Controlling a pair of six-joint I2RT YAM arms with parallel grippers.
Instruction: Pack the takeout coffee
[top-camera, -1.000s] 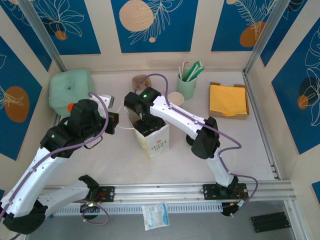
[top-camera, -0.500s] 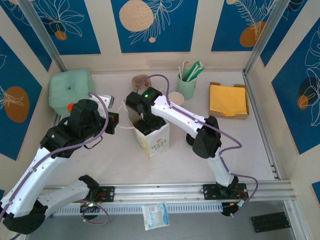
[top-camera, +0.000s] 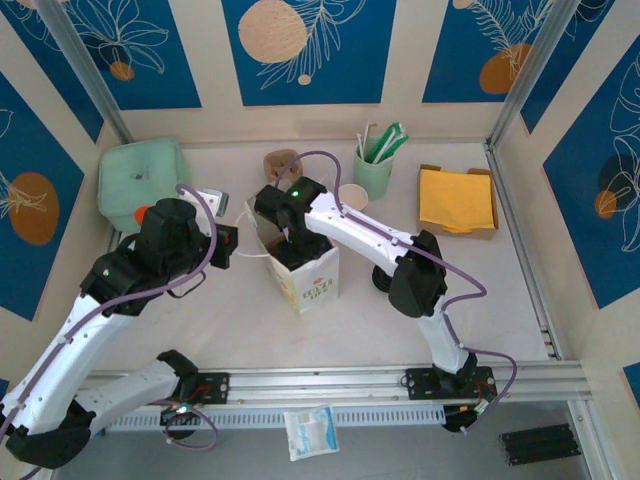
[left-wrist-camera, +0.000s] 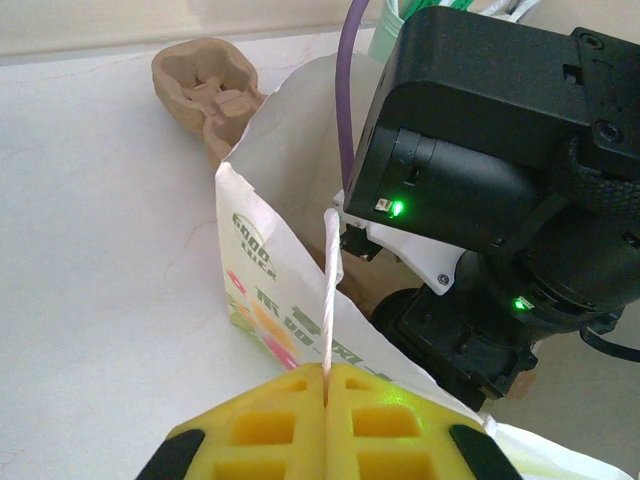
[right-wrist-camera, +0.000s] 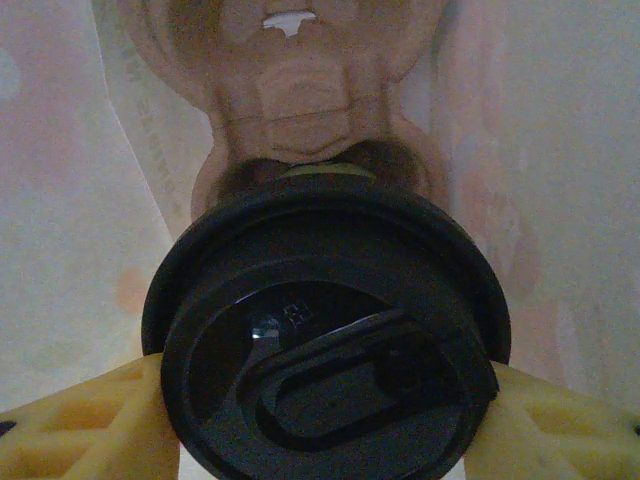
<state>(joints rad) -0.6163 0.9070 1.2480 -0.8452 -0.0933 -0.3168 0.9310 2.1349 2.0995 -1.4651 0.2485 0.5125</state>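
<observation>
The coffee cup (right-wrist-camera: 325, 330) is down inside the white paper bag (top-camera: 312, 275) that stands upright in the middle of the table (top-camera: 480, 290). The right gripper (right-wrist-camera: 320, 400) has it by the black lid, the yellow fingers (right-wrist-camera: 75, 425) part open and pressed against the lid's left and right edges. Directly under the cup lies a brown pulp cup holder (right-wrist-camera: 300, 100) on the bag's floor, with the paper walls close on both sides; whether the cup is seated in a socket cannot be told. The right arm's black wrist (left-wrist-camera: 490, 150) takes up most of the bag's mouth. Left of the bag, the left gripper (left-wrist-camera: 325, 378) is fully closed on the bag's thin white string handle (left-wrist-camera: 328, 290), which runs taut up from its pads. Around the bag: a second pulp holder (top-camera: 283, 163) just beyond it, a small open paper cup (top-camera: 352, 195) beside the right arm, a green cup of straws (top-camera: 375, 160) just behind that, yellow napkins in a box (top-camera: 458, 200) at the right and a pale green cushion-like piece (top-camera: 140, 175) at the far left — all apart from the bag.
</observation>
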